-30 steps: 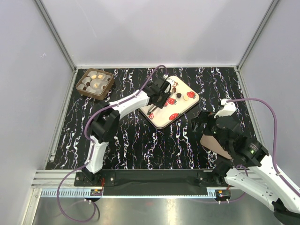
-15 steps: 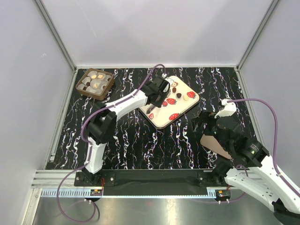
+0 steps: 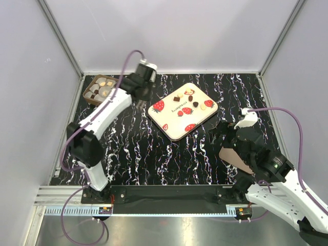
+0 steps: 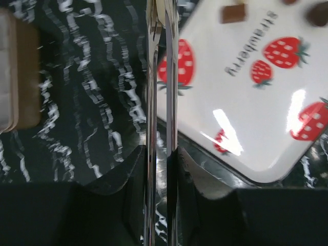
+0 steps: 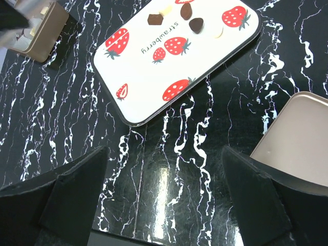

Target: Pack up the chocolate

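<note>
Nearest the bases, the right gripper (image 5: pixel 164 154) hangs over the table (image 3: pixel 154 154), jaws spread wide and empty, with a tan board (image 5: pixel 302 128) just beside it. Beyond, the chocolate (image 5: pixel 196 24) lies scattered at the far end of the strawberry-print tray (image 3: pixel 174 128). Farther left, the left gripper (image 4: pixel 161 154) has its jaws pressed on metal tweezers (image 4: pixel 171 77) above the tray's edge, near the brown box (image 3: pixel 93 86) in the far corner. The tweezer tips are too blurred to read.
</note>
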`<state>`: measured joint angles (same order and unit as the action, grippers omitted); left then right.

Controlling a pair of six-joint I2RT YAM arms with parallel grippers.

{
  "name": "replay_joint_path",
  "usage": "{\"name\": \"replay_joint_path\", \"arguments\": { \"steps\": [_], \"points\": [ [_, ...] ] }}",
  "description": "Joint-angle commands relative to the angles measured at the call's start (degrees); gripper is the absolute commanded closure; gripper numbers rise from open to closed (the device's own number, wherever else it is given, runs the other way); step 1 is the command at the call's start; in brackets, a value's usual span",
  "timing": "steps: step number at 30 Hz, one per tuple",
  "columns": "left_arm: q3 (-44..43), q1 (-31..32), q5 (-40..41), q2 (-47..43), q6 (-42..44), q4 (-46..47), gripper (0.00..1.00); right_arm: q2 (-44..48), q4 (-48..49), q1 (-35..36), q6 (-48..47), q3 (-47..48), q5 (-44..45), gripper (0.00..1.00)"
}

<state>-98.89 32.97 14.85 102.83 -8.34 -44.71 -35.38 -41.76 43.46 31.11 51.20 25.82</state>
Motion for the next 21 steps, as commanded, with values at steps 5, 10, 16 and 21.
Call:
{"name": "replay_joint_path", "arguments": {
  "steps": [5, 10, 16, 21],
  "points": [
    [5.1, -17.4, 4.0, -9.0, -3.6, -3.5, 0.71, -2.8, 5.1, 0.1, 0.0, 0.2, -2.6, 0.00],
    [9.8, -25.0, 2.0, -10.6, -5.5, -2.6, 0.71, -5.5, 7.2, 0.1, -0.8, -0.2, -3.8, 0.00],
    [12.1, -29.4, 3.0, -9.8, -6.5, -2.1, 0.70, -7.2, 8.5, 0.0, -2.3, -0.2, -3.8, 0.00],
    [12.8, -30.5, 4.3, -8.7, -6.6, -1.4, 0.69, -7.3, 8.8, 0.0, -2.5, -0.9, -3.6, 0.00]
  ]
}}
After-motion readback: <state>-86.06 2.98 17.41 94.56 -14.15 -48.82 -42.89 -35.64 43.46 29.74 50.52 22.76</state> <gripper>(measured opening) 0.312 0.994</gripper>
